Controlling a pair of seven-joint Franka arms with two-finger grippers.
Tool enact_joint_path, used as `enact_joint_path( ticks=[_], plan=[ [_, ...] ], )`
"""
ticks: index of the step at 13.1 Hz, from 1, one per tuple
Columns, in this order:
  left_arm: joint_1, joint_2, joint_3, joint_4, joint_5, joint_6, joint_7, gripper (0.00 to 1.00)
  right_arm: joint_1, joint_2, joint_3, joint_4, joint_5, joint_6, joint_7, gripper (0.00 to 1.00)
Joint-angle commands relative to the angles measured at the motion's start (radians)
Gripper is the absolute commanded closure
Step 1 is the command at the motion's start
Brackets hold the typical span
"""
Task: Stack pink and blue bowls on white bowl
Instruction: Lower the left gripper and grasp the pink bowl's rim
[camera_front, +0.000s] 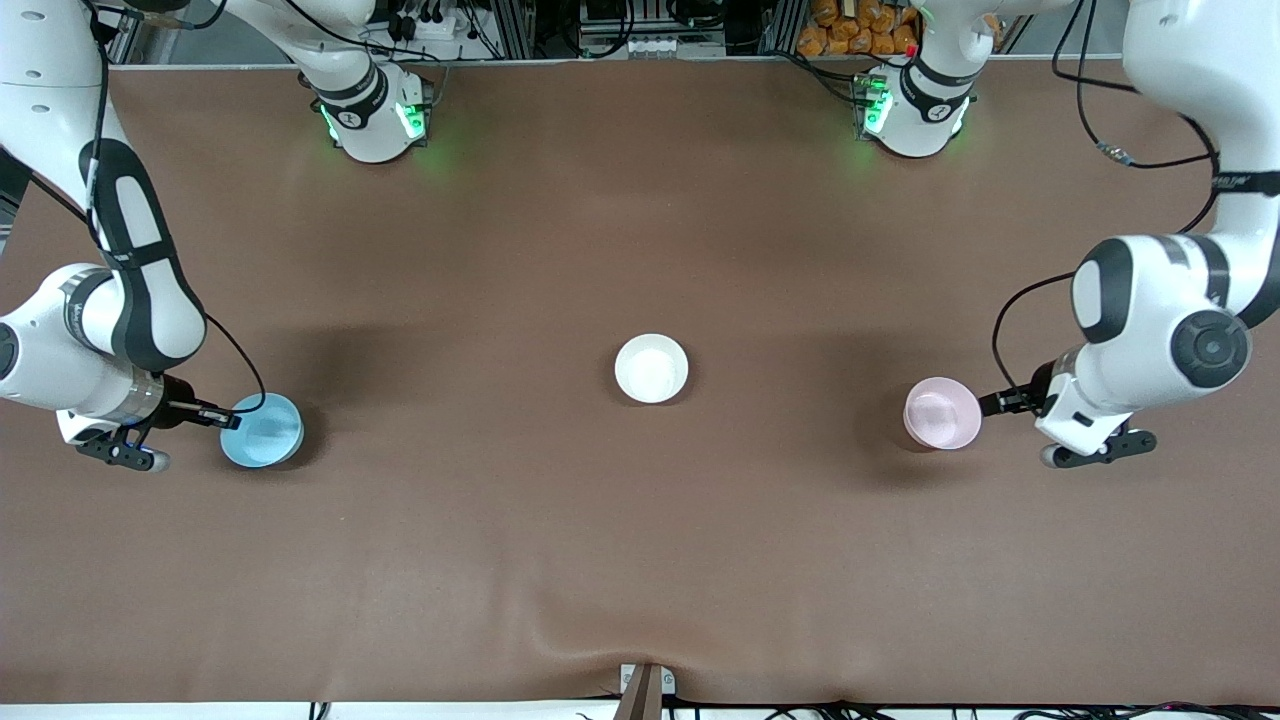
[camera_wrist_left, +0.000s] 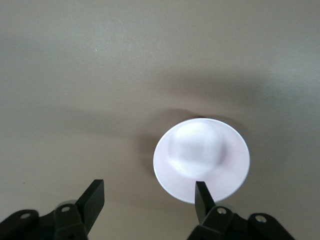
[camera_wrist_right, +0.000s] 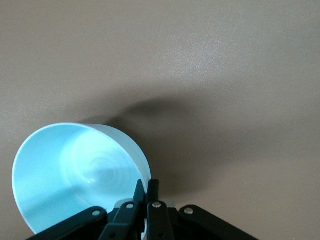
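Lying nearest the front camera, toward the right arm's end of the brown table (camera_front: 640, 560): blue bowl (camera_front: 262, 430), tilting in the right wrist view, its rim pinched between the closed fingers of the right gripper (camera_front: 222, 418); whether lifted clear of the table or resting on it, not possible to tell; sitting only slightly farther from the front camera, toward the left arm's end: pink bowl (camera_front: 942, 413), standing upright on the table; still above its rim at the side toward the left arm's end: left gripper (camera_front: 990, 402), jaws standing wide apart; showing one dark finger (camera_wrist_left: 202, 197) over the bowl's edge and the other well clear of it over bare table in the left wrist view; gripping nothing firmly as far as visible; resting farthest from the front camera of the three, at the middle of the table between the two coloured bowls and well apart from each: white bowl (camera_front: 651, 368), upright, holding nothing inside.
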Motion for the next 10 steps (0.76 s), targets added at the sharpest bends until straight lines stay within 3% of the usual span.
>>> enact_joint_path(
  ticks=[1,8,10],
  plan=[
    [0.010,0.050,-0.006,0.004,-0.019,0.044,0.030,0.26,-0.025,-0.024,0.015,-0.010,0.010,-0.014,-0.020,1.00],
    [0.011,0.133,-0.006,-0.004,-0.019,0.092,0.030,0.43,-0.023,-0.027,0.015,-0.008,0.010,-0.022,-0.018,1.00],
    [0.014,0.145,-0.006,-0.002,-0.019,0.093,0.030,0.61,-0.023,-0.030,0.015,-0.008,0.010,-0.023,-0.018,1.00]
  ],
)
